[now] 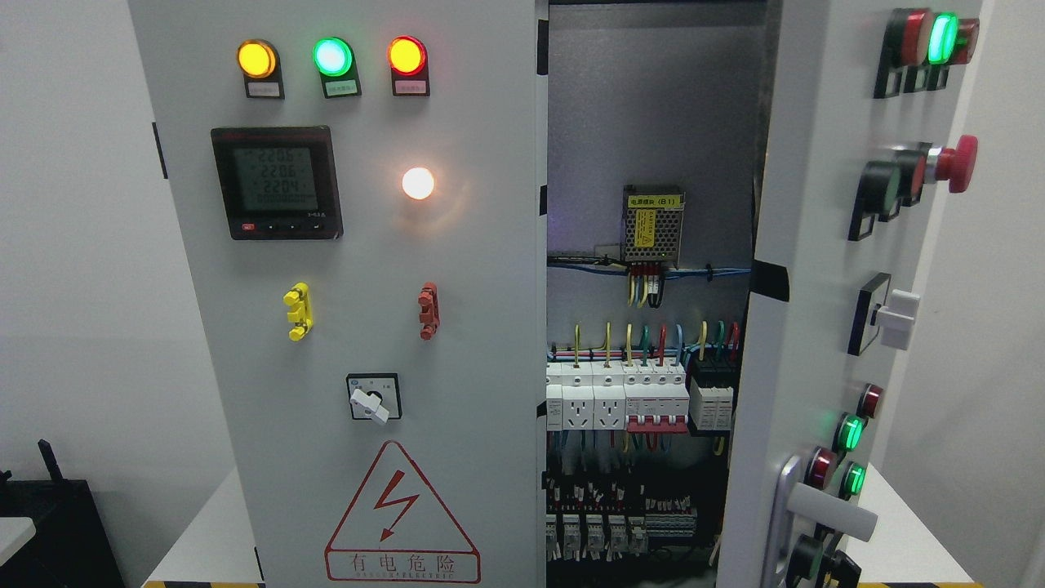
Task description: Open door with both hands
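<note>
Here the right door stands ajar, its handle cut off below.

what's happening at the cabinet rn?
Neither robot hand is in view, so nothing is touching the cabinet. The right door stands swung open, its handle free, exposing the breakers and wiring inside. The left door is shut, with its indicator lamps lit and its meter on.

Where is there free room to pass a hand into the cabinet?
The gap between the closed left door and the swung-open right door is free, widest before the bare back panel above the power supply. Lower down, breakers and wiring crowd it.
</note>
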{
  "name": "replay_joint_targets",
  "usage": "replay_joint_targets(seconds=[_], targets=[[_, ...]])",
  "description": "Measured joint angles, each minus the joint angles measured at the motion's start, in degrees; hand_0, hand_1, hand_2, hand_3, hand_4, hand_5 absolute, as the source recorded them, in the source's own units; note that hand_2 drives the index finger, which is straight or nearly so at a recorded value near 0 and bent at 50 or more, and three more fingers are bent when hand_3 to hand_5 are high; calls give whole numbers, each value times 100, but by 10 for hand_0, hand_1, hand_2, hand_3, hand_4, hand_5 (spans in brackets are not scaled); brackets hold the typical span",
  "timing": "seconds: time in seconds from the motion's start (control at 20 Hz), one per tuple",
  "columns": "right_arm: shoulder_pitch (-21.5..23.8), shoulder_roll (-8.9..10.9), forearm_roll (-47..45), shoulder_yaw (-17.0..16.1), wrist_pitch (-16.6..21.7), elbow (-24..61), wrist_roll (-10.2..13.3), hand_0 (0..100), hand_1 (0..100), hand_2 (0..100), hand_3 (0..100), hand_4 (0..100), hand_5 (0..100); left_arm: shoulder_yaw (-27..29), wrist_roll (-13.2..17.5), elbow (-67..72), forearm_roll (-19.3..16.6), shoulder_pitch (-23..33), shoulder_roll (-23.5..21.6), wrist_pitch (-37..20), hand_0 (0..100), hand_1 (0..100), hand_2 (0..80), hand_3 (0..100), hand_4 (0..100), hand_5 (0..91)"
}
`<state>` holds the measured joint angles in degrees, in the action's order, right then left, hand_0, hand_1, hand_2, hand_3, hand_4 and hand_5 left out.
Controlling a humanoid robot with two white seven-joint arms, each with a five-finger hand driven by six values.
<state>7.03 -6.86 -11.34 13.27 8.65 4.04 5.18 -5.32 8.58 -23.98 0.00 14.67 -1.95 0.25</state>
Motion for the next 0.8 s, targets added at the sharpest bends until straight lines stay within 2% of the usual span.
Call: replay_joint_targets(seconds=[0.15,0.3,0.4,0.55,0.8], targets=[[0,0,0,0,0,0,0,0,0,0,0,0,0,-31,68,-1106,0,716,-266,-415,0,0,0,0,30,0],[0,0,0,0,0,0,0,0,0,0,0,0,0,89,89,-2159,76,1361,-555,-1287,0,0,0,0,29,0],[0,0,0,0,0,0,0,0,0,0,0,0,0,161,102,-2784,284,1716,-790,-1932,0,0,0,0,30,0],[0,0,0,0,0,0,0,0,0,0,0,0,0,322,104,-3616,904,2153,-1232,-2673,0,0,0,0,29,0],[0,0,0,0,0,0,0,0,0,0,0,0,0,772,226,-4939,2447,2803,-2078,-3043,0,0,0,0,29,0]])
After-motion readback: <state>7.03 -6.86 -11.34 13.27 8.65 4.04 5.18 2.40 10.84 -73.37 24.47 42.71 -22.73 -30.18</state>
